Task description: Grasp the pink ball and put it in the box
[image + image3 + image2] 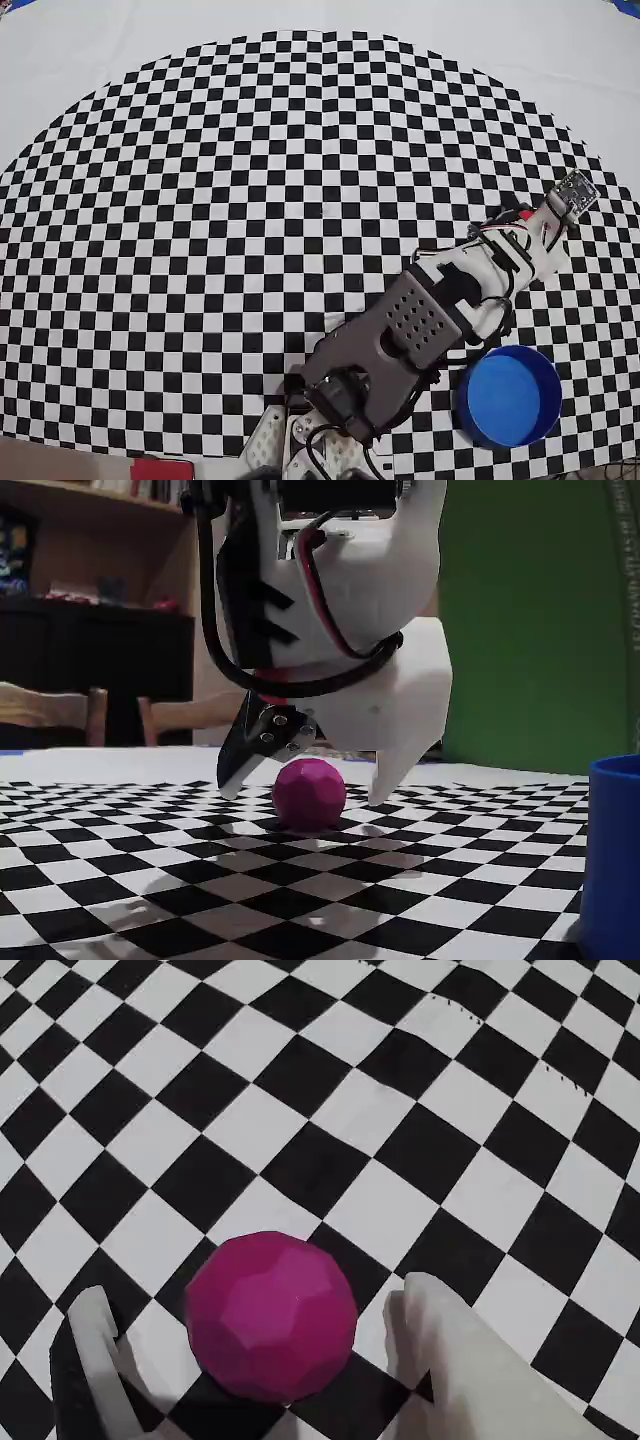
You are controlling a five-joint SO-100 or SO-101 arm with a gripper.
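The tool (300, 785) hangs low over the bench (120, 880) with its two fingers spread wide, one on each side of the pink ball (310, 793), and clamped on nothing. In the wrist view the ball (271, 1317) sits between the white fingers (470, 1360), with a clear gap showing to the finger on the left and a narrower one to the finger on the right; I cannot tell whether either tip touches the cloth. In the fixed view the ball rests on the checkered surface, its shadow directly beneath it, and the finger tips reach down to about its mid-height without pressing it. From overhead the ball itself is hidden under the arm, whose far end (560, 205) lies toward the right edge of the pattern. The box (509, 394), a round blue container, stands on the bench near the bottom right of the overhead view, well apart from the tool and close beside the arm's base; in the fixed view only its blue wall (612, 850) shows at the right edge. The bench carries a black-and-white checkered cloth (250, 200) cut in a rounded outline over a plain white surface. Behind, the fixed view shows a green wall (530, 610), a dark shelf unit (90, 640) and wooden chair backs (50, 710).
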